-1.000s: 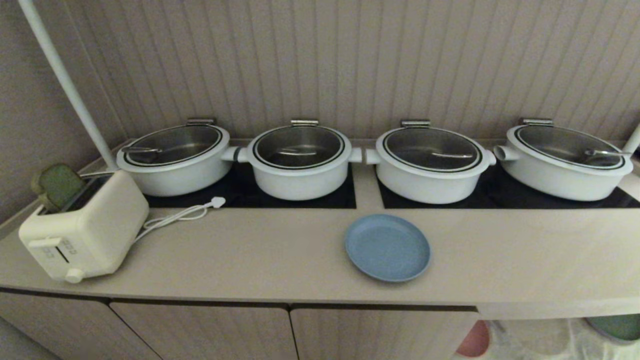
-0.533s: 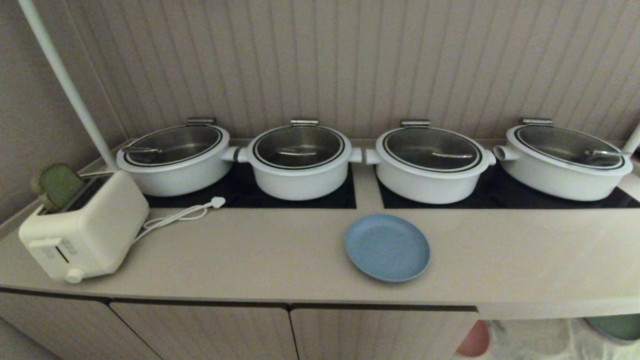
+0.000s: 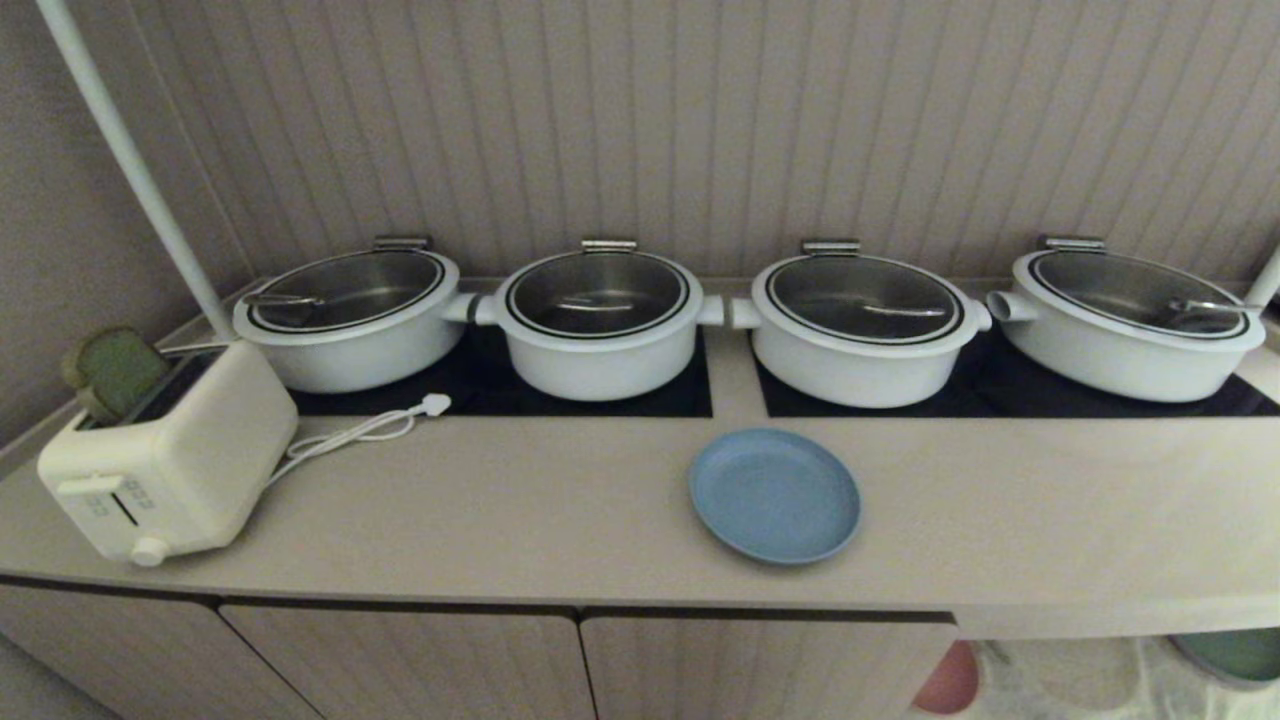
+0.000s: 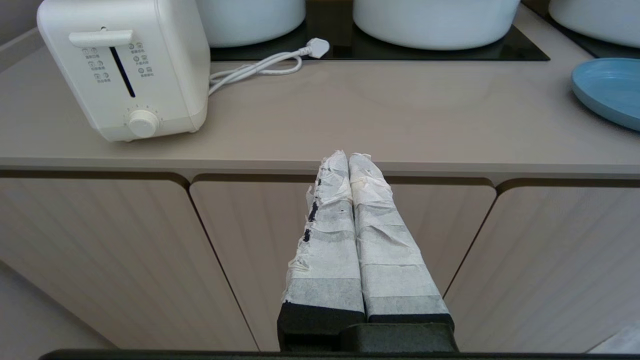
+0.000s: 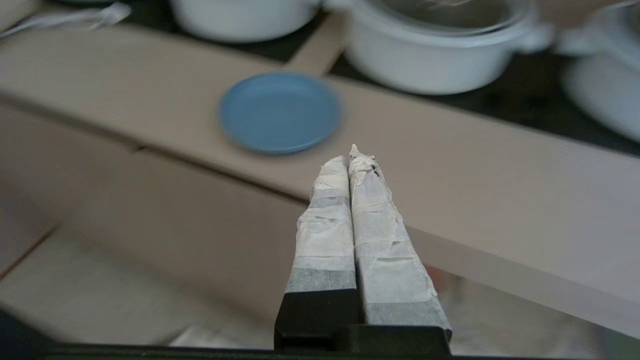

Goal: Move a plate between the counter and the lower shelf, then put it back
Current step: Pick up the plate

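Observation:
The light-blue plate lies flat on the beige counter, in front of the two middle pots; it also shows as the plate in the right wrist view and as the plate at the edge of the left wrist view. The lower shelf with its white cloth liner peeks out under the counter at the right. My right gripper is shut and empty, in the air in front of the counter's edge, short of the plate. My left gripper is shut and empty before the cabinet doors. Neither arm shows in the head view.
Several white lidded pots stand on black hob panels behind the plate. A white toaster with a loose cord sits at the counter's left end. A pink plate and a green plate rest on the lower shelf.
Nothing has moved in the head view; the plate lies where it was.

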Available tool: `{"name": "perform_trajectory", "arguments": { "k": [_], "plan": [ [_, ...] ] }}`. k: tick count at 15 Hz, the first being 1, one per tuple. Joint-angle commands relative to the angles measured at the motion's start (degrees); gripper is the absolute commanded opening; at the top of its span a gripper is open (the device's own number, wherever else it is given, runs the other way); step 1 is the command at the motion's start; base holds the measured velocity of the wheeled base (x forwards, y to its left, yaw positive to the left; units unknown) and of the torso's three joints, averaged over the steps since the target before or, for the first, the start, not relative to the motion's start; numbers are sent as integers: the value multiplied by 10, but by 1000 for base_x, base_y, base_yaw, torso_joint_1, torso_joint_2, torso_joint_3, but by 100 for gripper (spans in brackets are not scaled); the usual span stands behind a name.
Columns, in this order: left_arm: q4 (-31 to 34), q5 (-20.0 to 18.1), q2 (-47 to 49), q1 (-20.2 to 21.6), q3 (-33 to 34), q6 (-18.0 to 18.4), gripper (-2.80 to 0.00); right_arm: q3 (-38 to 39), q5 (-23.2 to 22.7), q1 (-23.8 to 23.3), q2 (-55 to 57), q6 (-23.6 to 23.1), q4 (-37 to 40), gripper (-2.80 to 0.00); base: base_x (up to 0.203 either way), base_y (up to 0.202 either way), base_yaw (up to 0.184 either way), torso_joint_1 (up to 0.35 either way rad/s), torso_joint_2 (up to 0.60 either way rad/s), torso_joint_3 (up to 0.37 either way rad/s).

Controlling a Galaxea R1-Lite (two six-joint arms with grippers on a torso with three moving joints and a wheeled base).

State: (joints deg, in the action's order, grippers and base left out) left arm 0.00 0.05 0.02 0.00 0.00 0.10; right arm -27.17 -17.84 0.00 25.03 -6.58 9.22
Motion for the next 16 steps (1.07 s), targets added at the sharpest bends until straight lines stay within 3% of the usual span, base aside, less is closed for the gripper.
{"name": "perform_trajectory", "arguments": {
  "k": [1,4,7,9,11,13,16],
  "plan": [
    [0,0,0,0,0,0,-280,-40,-22,0,130,-2,4,-280,0,0,0,0,0,0],
    [0,0,0,0,0,0,-280,-97,-32,0,262,-1,15,-280,0,0,0,0,0,0],
    [0,0,0,0,0,0,-280,-156,0,5,378,13,68,-280,0,0,0,0,0,0],
    [0,0,0,0,0,0,-280,-219,11,27,448,74,124,-280,0,0,0,0,0,0],
    [0,0,0,0,0,0,-280,-287,38,93,511,179,177,-280,0,0,0,0,0,0],
    [0,0,0,0,0,0,-280,-349,73,147,574,223,256,-280,0,0,0,0,0,0],
    [0,0,0,0,0,0,-280,-439,97,198,671,285,286,-280,0,0,0,0,0,0]
  ]
}}
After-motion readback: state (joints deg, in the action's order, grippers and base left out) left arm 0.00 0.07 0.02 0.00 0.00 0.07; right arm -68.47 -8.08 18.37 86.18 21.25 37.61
